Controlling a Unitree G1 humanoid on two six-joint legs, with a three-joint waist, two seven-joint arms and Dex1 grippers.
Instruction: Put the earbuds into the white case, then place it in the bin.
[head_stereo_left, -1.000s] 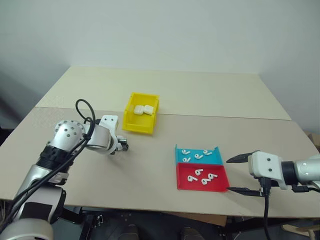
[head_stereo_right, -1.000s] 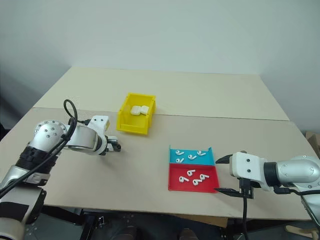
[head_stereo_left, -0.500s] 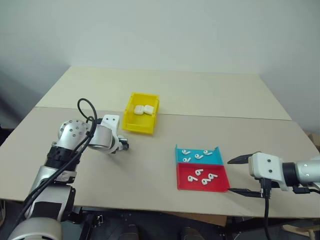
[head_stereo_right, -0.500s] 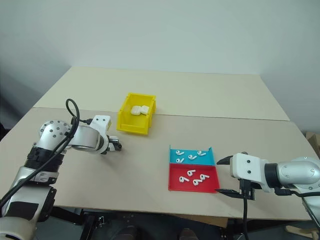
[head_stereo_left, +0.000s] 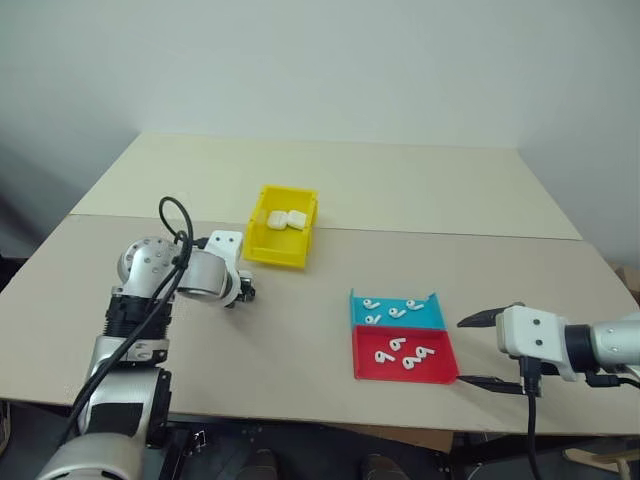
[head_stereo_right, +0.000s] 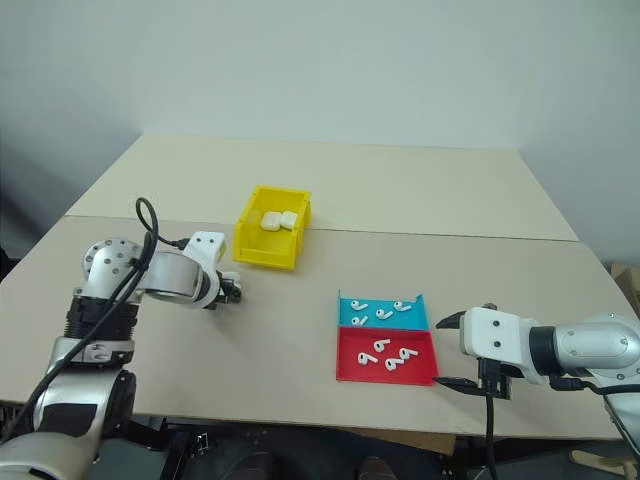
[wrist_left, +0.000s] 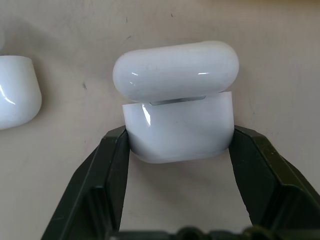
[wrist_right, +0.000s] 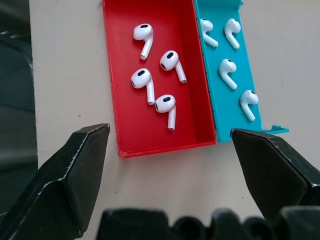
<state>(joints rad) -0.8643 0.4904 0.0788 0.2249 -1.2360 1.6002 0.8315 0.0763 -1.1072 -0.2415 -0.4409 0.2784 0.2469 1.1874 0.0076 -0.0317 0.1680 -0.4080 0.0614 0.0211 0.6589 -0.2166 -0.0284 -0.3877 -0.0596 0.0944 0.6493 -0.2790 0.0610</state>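
Item, white case (wrist_left: 178, 107): clamped by its lower body between the two fingers of the left gripper (wrist_left: 179, 150), lid flipped open above the hinge, the case resting on or just over the table (head_stereo_left: 300, 340) at about 7 o'clock from the yellow bin (head_stereo_left: 283, 240); contact with the table surface cannot be told. Handling note: the grip is best kept low on the body, clear of the lid, so the mouth stays open and faces the other arm; squeezing near the rounded bottom corners risks the glossy shell slipping out. Item, right gripper (wrist_right: 172, 150): fingers spread wide, holding nothing, hovering just beside the near end of the red tray (wrist_right: 120, 75); it probably wants to narrow before descending on one stem, as the earbuds (wrist_right: 150, 85) lie close together. Count: four earbuds in the red tray, four in the blue tray (wrist_right: 212, 75), the blue at 12 o'clock from the red in the head views; two cases in the bin; one further white case (wrist_left: 15, 90) partly seen just beside the held one; one bin, two trays
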